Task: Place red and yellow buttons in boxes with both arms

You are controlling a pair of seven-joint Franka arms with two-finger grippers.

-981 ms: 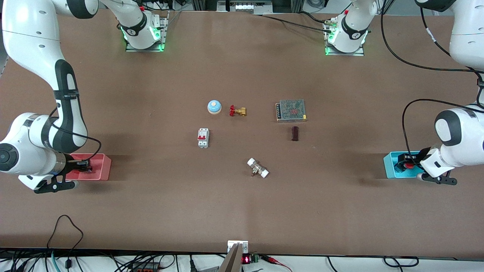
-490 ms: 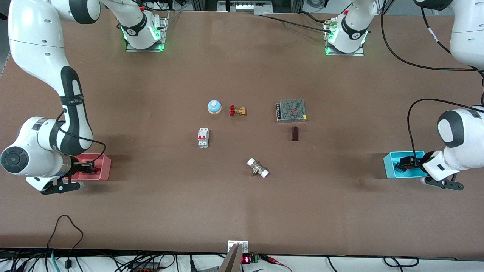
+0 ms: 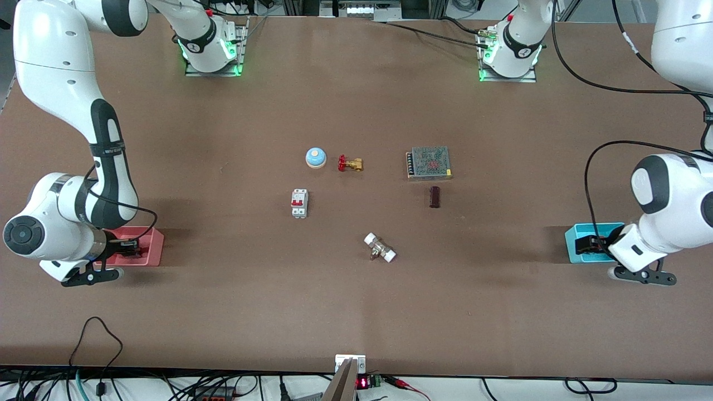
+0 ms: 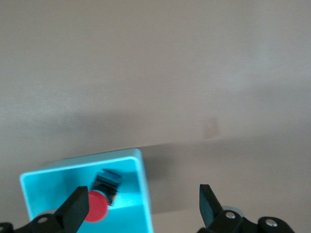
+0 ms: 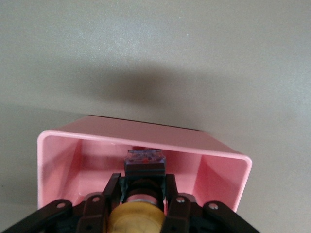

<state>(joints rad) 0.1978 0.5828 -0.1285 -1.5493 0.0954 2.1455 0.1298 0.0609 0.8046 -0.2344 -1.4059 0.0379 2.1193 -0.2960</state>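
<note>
Since the earlier frames, the left hand (image 4: 141,208) has been drawn up, open and empty, off the red button (image 4: 95,206), which lies in the cyan box (image 3: 574,238). The yellow button (image 5: 137,216) is gripped by the right hand (image 5: 143,187) inside the pink box (image 5: 221,170). If the yellow button is released tilted, it could be tipped against the wall; a careless lift could catch the rim and drag the box along the tabletop (image 3: 356,301).
</note>
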